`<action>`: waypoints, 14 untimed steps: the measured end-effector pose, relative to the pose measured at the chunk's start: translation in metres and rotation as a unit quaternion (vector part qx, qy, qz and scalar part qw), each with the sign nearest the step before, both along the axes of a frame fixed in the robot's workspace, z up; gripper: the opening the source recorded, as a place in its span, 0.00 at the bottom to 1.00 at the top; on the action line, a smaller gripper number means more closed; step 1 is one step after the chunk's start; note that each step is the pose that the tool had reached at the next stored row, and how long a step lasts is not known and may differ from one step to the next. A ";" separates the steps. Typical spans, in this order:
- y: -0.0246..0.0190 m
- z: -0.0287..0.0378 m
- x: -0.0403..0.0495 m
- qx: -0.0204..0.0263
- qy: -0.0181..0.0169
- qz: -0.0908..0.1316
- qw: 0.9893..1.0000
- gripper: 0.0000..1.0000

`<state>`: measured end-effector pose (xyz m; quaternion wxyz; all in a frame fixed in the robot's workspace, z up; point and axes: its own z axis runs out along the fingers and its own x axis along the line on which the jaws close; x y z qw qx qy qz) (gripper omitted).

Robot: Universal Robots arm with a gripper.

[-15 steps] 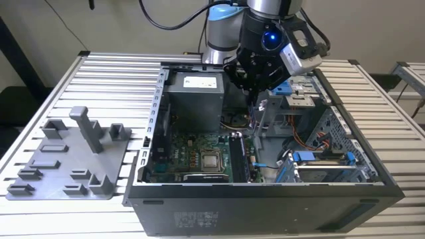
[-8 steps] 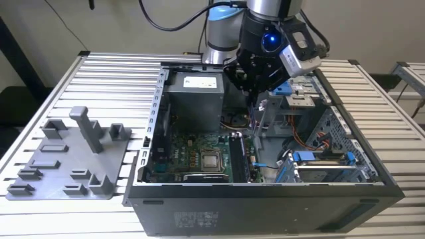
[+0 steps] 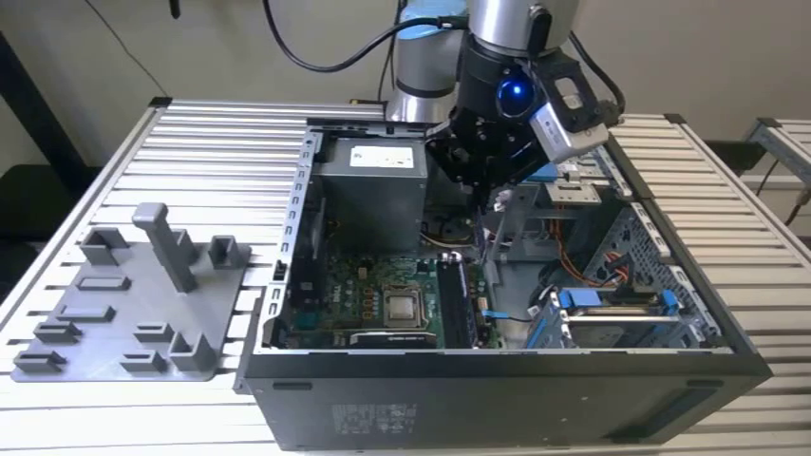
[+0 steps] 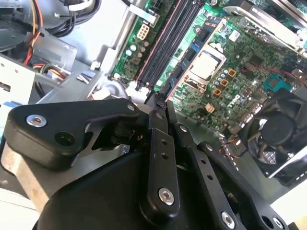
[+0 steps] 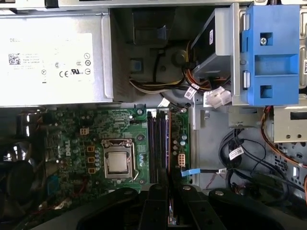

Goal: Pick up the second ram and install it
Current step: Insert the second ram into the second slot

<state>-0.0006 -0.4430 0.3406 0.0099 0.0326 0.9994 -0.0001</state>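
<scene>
Currently: carry-and-insert step, judged; the stick is already off the grey fixture tray (image 3: 114, 304) and up over the open computer case (image 3: 507, 399).
Gripper: gripper (image 3: 488, 195) hangs inside the case opening, pointing down; in both wrist views the fingers (image 4: 158, 143) are pinched together on a thin dark edge, no gap to be seen.
Second ram: the second ram (image 3: 487, 237) hangs edge-on from the fingertips; in the first wrist view it (image 5: 169, 158) runs along the memory slots (image 5: 156, 143), at their outer side.
Contact: looks clear of the motherboard (image 3: 380, 285), not seated; can't tell how close.
Slots: long black slots lie beside the processor socket (image 5: 117, 163); can't tell if any is already filled.
Next move needs: stick parallel to one free slot, notch matched, straight press down with even force at both ends.
Risk: slight tilt could jam an end or load the board.
</scene>
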 end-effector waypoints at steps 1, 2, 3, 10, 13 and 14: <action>-0.0009 -0.0018 0.0000 0.000 0.000 0.000 1.000 0.14; -0.0018 -0.0036 0.0000 0.000 0.000 0.001 1.000 0.14; -0.0024 -0.0054 -0.0001 0.000 0.000 0.001 1.000 0.14; -0.0045 -0.0168 -0.0001 0.000 0.003 0.008 1.000 0.14; -0.0045 -0.0184 -0.0001 -0.001 0.003 0.008 1.000 0.14; -0.0045 -0.0184 -0.0001 -0.001 0.003 0.008 1.000 0.14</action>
